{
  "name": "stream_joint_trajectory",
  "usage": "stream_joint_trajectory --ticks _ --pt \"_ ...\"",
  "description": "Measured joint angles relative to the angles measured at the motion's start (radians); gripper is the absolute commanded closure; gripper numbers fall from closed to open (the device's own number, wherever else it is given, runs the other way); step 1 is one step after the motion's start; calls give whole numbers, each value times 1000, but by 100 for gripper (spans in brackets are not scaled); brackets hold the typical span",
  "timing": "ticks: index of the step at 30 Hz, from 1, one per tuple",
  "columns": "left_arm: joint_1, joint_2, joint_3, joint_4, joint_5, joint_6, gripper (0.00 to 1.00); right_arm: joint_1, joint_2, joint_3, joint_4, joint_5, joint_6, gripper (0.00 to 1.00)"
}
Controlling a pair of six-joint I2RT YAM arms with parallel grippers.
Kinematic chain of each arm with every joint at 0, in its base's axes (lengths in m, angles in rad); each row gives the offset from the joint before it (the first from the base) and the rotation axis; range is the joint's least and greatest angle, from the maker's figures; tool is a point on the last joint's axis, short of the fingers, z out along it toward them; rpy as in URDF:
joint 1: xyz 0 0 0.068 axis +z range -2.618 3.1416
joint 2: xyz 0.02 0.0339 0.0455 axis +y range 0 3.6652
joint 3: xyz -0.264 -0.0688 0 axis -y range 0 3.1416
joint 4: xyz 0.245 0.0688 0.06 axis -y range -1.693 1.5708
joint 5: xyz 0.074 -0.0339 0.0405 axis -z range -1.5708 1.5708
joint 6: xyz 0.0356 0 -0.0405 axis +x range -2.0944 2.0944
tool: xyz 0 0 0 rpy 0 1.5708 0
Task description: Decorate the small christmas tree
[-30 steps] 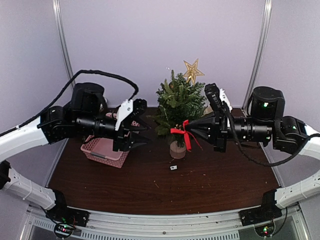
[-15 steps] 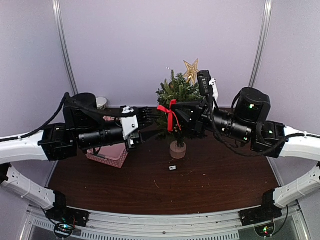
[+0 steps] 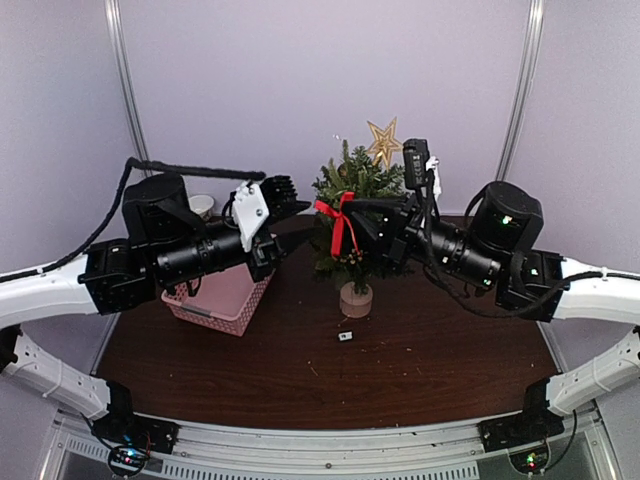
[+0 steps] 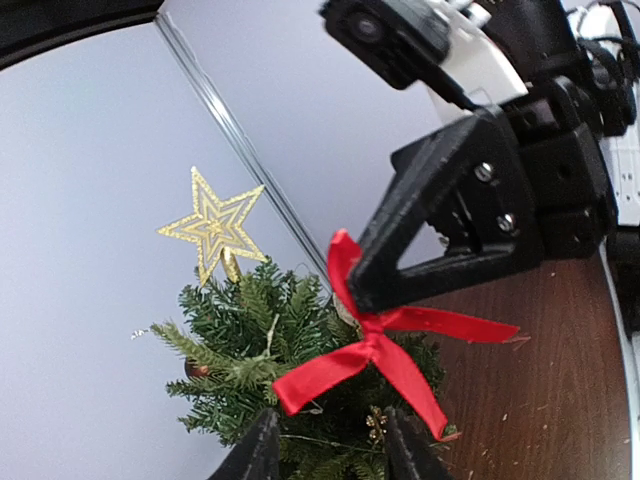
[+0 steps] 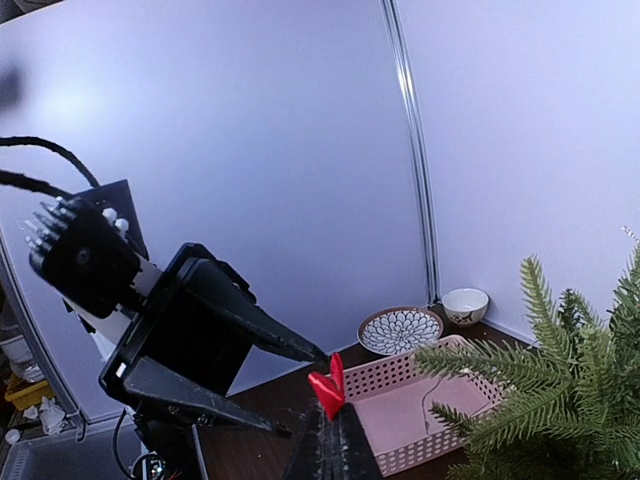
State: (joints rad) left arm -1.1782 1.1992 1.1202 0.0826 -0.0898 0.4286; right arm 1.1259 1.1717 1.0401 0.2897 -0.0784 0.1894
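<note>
lena: both arms have climbed since a second ago. the left arm (image 3: 170, 255) has swung the left end effector (image 4: 328, 430) up from beside the basket to the level of the upper branches. the right arm (image 3: 500, 250) has carried the red bow (image 4: 375, 350) up a little, from the level of the lower branches to the middle of the tree.

omar: and the surface (image 3: 420, 360)?

lena: dark wood, nothing shifted on it. the small christmas tree (image 3: 352, 180) stands upright on its stump (image 3: 355, 298) at the back middle, between the two end effectors, in the same spot as before. from above, the right end effector (image 4: 360, 290) covers part of its middle. the pink basket (image 3: 225, 300) sits to the tree's left. the left arm hides part of it in the top view, so i can't make out what lies inside.

omar: grips?

lena: the right end effector is closed, pinching the bow just above its knot, with the tails hanging in front of the needles. whether the bow touches the branches, i can't tell. the left end effector's fingers stand partway apart, narrower than a second ago, with nothing clamped between them. its own camera shows only the tips, cut off at the bottom edge.

omar: smaller things?

lena: a gold star (image 4: 213, 225) is at the treetop. a patterned plate (image 5: 400, 330) and a small bowl (image 5: 466, 305) sit behind the basket by the wall, and the plate is hidden from above. a white scrap (image 3: 345, 336) lies in front of the stump, too small to name.
</note>
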Motion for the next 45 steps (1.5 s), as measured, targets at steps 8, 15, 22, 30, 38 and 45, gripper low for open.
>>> stream_joint_trajectory --ticks 8,15,22,30,38,45 --pt "41 28 -2 43 126 -296 67 0 28 -45 153 5 -3 100" --pt "44 82 -2 89 142 -455 74 0 52 -58 243 3 -3 100" --pt "48 78 -8 165 135 -515 81 0 53 -66 277 -3 -3 100" --pt "65 75 -10 187 147 -539 97 0 53 -71 288 -20 -2 100" --pt "108 69 -29 217 198 -569 100 0 53 -73 290 -26 -1 77" --pt "215 17 -79 192 291 -597 100 0 41 -105 277 -3 -3 34"
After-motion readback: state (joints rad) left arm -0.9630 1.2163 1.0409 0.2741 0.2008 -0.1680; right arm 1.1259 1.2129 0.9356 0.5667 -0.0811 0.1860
